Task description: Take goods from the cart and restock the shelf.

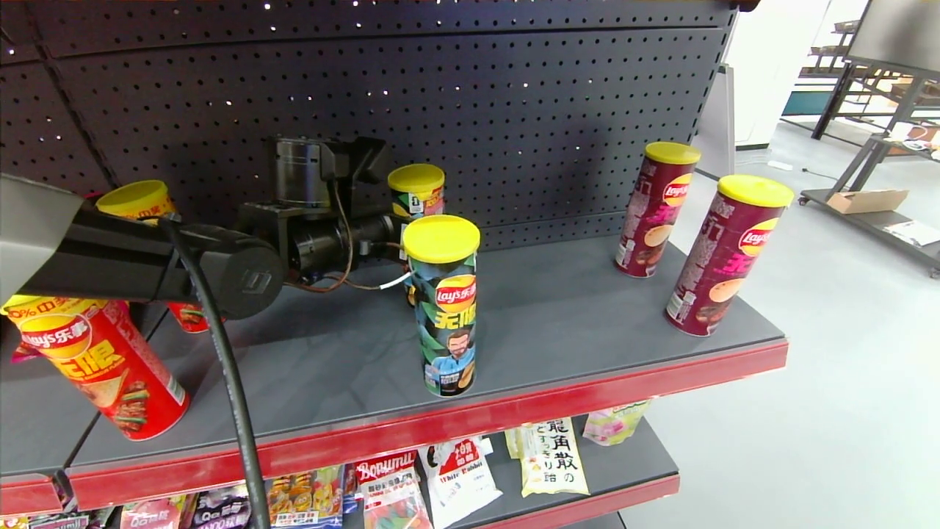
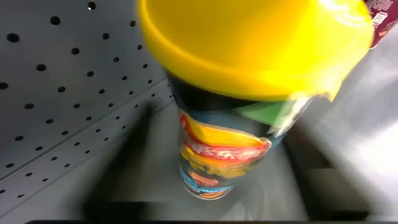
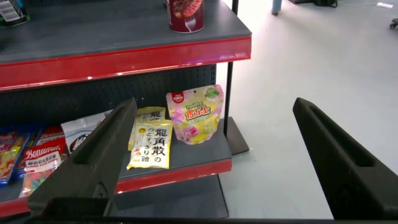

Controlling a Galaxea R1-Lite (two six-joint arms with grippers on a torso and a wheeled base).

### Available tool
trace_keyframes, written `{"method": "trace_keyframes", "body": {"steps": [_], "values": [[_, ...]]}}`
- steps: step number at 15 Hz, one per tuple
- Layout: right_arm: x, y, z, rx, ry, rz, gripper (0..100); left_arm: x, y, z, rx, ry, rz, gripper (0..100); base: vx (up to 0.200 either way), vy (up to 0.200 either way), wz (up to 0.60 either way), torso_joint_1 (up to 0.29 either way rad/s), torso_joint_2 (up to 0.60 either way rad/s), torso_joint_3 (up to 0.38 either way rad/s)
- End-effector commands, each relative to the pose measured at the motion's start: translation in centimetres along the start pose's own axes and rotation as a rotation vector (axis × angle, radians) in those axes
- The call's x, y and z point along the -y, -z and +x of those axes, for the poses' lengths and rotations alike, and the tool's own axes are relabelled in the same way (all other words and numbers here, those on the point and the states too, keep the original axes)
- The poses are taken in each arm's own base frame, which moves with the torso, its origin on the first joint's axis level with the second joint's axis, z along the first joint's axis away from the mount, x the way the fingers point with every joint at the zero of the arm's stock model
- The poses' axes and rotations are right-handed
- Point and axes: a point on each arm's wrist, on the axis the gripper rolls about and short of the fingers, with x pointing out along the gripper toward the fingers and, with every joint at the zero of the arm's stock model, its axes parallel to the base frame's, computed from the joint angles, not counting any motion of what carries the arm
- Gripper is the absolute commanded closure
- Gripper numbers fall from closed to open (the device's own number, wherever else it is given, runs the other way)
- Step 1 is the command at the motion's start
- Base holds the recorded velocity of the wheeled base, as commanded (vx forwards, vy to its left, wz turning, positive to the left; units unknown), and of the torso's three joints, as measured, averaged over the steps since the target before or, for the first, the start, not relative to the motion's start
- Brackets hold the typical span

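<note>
The back can (image 1: 416, 192), dark with a yellow lid, stands on the shelf (image 1: 573, 323) in the middle of the head view, close to the wall of holes (image 1: 514, 110). The left pincer (image 1: 391, 231) is right at this can, but it is opening and is not clamped on it. The right pincer (image 3: 214, 109) is wide apart with nothing in it, and it faces the lower shelf (image 3: 186, 165). What could go wrong? I think the back can could fall, because it is tall and thin and a small push from the arm would tip it. The front can (image 1: 444, 308) is the bigger worry. It stands just in front of the arm and near the red front edge, so a bump from a careless pull back could send it to the floor. A loose black cable (image 1: 228, 382) hangs by the arm and could catch. A red can (image 1: 103, 367) stands at the lower left, and two dark red cans (image 1: 656, 209) stand well apart at the right. Snack bags (image 1: 547, 455) lie on the lower shelf.
</note>
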Motion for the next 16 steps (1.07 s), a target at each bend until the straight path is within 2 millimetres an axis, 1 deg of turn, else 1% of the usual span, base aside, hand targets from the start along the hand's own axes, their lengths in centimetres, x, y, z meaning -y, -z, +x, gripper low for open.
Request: {"method": "trace_keyframes", "body": {"steps": [1, 4, 8, 13, 15, 16], "values": [[0.0, 0.0, 0.0, 0.001, 0.0, 0.0, 0, 0.0, -0.2, -0.2, 0.008, 0.0, 0.001, 0, 0.0, 0.0, 0.0, 0.0, 0.0, 0.0], [0.0, 0.0, 0.0, 0.001, 0.0, 0.0, 0, 0.1, -0.3, -0.6, 0.01, 0.0, 0.001, 0, 0.0, 0.0, 0.0, 0.0, 0.0, 0.0], [0.0, 0.0, 0.0, -0.001, 0.0, 0.0, 0, -0.1, 0.3, -2.1, -0.019, -0.006, -0.003, 0, 0.0, 0.0, 0.0, 0.0, 0.0, 0.0], [0.0, 0.0, 0.0, -0.001, 0.001, 0.0, 0, -0.6, 0.8, -4.6, -0.06, -0.025, -0.01, 0, 0.0, 0.0, 0.0, 0.0, 0.0, 0.0], [0.0, 0.0, 0.0, -0.001, 0.0, 0.0, 0, -0.6, 1.3, -6.8, -0.082, -0.033, -0.015, 0, 0.0, 0.0, 0.0, 0.0, 0.0, 0.0], [0.0, 0.0, 0.0, 0.001, 0.0, 0.0, 0, -0.6, 1.3, -7.0, -0.086, -0.033, -0.016, 0, 0.0, 0.0, 0.0, 0.0, 0.0, 0.0]]}}
